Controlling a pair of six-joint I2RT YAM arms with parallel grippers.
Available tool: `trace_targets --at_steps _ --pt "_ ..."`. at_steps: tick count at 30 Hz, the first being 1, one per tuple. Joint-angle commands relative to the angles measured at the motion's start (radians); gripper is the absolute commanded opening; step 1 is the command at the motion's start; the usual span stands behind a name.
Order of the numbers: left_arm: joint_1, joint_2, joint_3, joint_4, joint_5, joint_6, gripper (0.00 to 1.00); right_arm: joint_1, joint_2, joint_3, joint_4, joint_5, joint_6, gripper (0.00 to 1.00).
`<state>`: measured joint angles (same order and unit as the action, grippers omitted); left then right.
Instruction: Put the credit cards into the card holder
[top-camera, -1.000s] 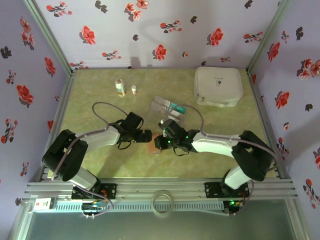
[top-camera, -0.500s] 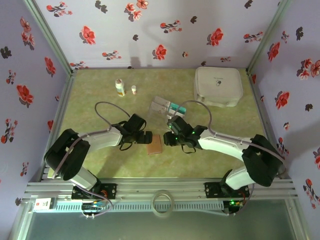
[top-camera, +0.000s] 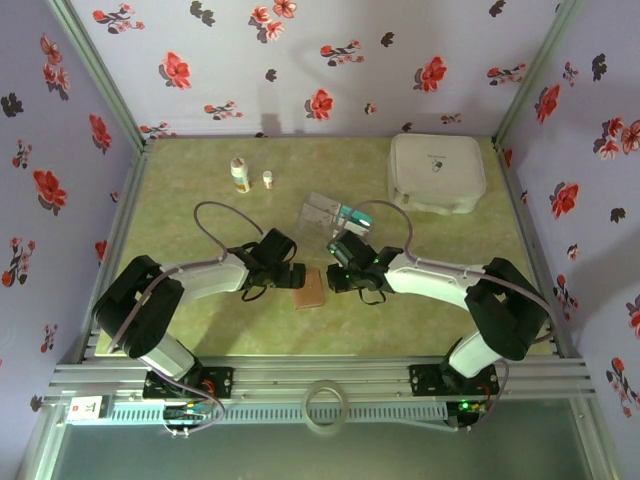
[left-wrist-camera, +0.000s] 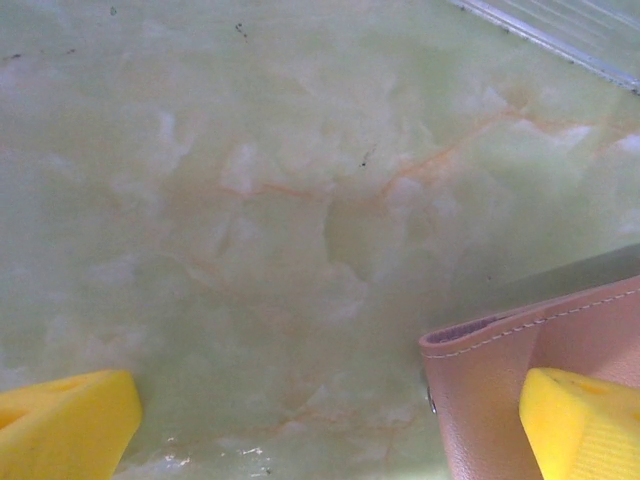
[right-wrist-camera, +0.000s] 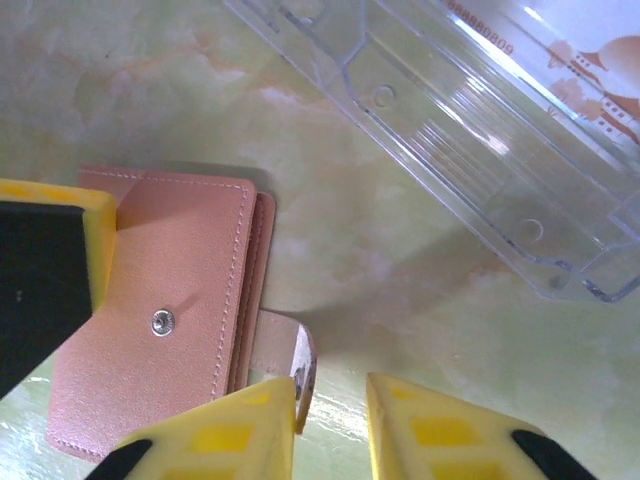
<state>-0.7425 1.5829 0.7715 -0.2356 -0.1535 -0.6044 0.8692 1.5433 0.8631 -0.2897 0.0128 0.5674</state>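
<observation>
Marbled tabletop (top-camera: 200, 210), card holder (top-camera: 309, 288) overhead, snap stud (right-wrist-camera: 162, 321) seen at rt wrist

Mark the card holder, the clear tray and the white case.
card holder (right-wrist-camera: 180, 250): right wrist view, flap above snap.
clear tray (right-wrist-camera: 440, 130): right wrist view, its base.
white case (top-camera: 436, 172): top external view, lid centre.

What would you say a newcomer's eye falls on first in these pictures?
The pinkish-brown card holder at the centre of the table, flanked by the left claw and the right claw. Just behind lies a clear plastic tray, and a large white case sits at the far right corner.
</observation>
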Motion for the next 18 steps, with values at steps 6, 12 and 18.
trace_targets --at_steps 6,12,18 --pt "0.011 0.068 -0.034 -0.056 -0.08 0.026 1.0 -0.012 0.008 0.02 0.001 0.002 -0.013 0.09" --pt "0.009 0.068 -0.037 -0.054 -0.081 0.025 1.0 -0.019 -0.001 0.007 0.036 -0.041 -0.005 0.0" --pt "0.009 0.068 -0.037 -0.052 -0.081 0.024 1.0 -0.019 -0.015 -0.013 0.107 -0.127 0.015 0.0"
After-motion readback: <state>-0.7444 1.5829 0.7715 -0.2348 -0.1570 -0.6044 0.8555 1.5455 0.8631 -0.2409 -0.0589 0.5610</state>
